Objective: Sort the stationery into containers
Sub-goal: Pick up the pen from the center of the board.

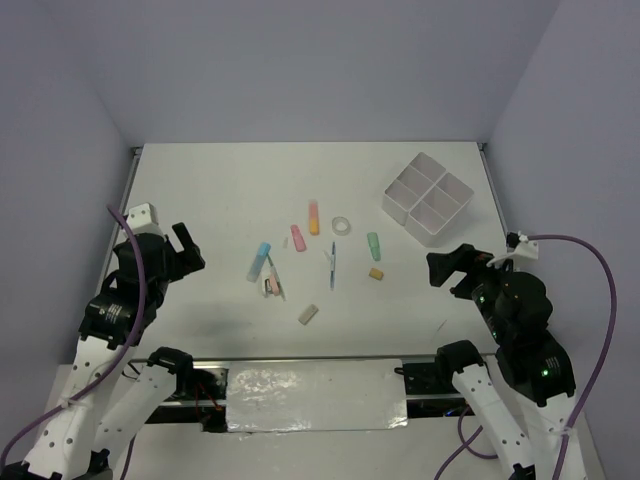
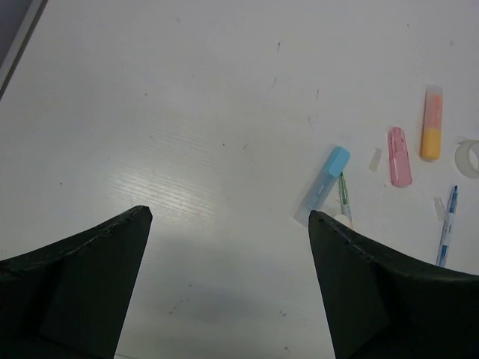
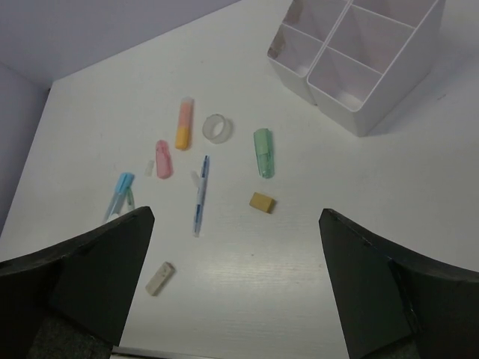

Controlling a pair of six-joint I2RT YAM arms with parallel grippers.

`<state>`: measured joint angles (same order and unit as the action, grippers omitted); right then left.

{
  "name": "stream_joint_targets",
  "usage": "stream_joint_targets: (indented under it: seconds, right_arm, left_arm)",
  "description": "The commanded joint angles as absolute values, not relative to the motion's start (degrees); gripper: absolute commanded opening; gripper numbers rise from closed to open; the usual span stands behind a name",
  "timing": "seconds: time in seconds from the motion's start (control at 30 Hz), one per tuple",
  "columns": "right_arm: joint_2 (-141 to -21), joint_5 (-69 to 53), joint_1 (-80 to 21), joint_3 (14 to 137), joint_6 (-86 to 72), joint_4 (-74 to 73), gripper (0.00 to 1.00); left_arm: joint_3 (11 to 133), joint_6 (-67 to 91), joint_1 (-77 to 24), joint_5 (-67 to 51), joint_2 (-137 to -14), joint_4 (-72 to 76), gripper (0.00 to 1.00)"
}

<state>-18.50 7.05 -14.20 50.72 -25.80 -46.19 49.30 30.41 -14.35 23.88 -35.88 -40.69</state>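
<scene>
The stationery lies loose mid-table: a blue highlighter (image 1: 260, 260), a pink one (image 1: 298, 237), an orange one (image 1: 314, 216), a clear tape ring (image 1: 342, 225), a thin blue pen (image 1: 332, 265), a green highlighter (image 1: 374, 245), a tan eraser (image 1: 376, 273) and a beige eraser (image 1: 308, 314). The white six-compartment tray (image 1: 428, 197) stands at the back right and looks empty. My left gripper (image 1: 188, 250) is open and empty, left of the blue highlighter (image 2: 323, 182). My right gripper (image 1: 452, 268) is open and empty, right of the tan eraser (image 3: 262, 203).
A small pink-and-white piece (image 1: 270, 286) and a thin green pen (image 2: 343, 196) lie by the blue highlighter. Grey walls close the table at back and sides. A foil-covered strip (image 1: 315, 395) runs along the near edge between the arm bases.
</scene>
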Motion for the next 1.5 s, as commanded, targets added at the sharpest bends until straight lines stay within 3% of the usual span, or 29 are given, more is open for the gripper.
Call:
stream_joint_targets:
  seconds: [0.0,0.13,0.27,0.37,0.5,0.63,0.93,1.1,1.3,1.47]
  right_arm:
    - [-19.6,8.2,-13.8,52.1,-26.6,-44.7,1.00]
    - [-18.6,2.2,-13.9,48.5,-29.4,-38.5,1.00]
    - [-18.7,-11.1,-13.9,41.1,-35.5,-21.7,1.00]
    - [-25.7,-14.8,-14.1,39.0,-37.5,-17.9,1.00]
    - [-38.9,-5.1,-21.6,42.0,-38.1,-18.3,1.00]
    - [-53.2,8.6,-36.7,49.1,-38.7,-21.8,1.00]
    - [-83.2,24.3,-44.6,65.0,-37.3,-30.0,0.96]
    - [-91.9,23.3,-44.8,67.3,-37.8,-29.5,0.74]
    - [-97.4,21.0,-45.0,68.2,-37.6,-29.0,0.64]
    - [-99.0,20.1,-46.1,66.3,-38.1,-26.9,0.62]
  left_arm:
    - [50.5,30.8,-14.4,22.9,-36.1,-38.8,0.99]
    - [50.8,30.7,-14.4,22.8,-36.7,-38.9,0.99]
    - [50.5,30.1,-14.4,21.4,-36.6,-38.1,0.99]
    - [50.3,29.5,-14.4,20.0,-36.7,-37.7,0.99]
    - [50.2,29.2,-14.4,19.3,-37.2,-37.4,0.99]
    - [50.2,29.1,-14.4,19.1,-37.7,-37.3,0.99]
    - [50.0,28.4,-14.4,17.0,-38.0,-36.6,0.99]
    - [50.0,28.0,-14.4,16.0,-38.5,-36.3,0.99]
    - [50.0,27.6,-14.4,15.0,-38.5,-36.0,0.99]
    - [49.9,27.4,-14.4,14.5,-38.5,-35.9,0.99]
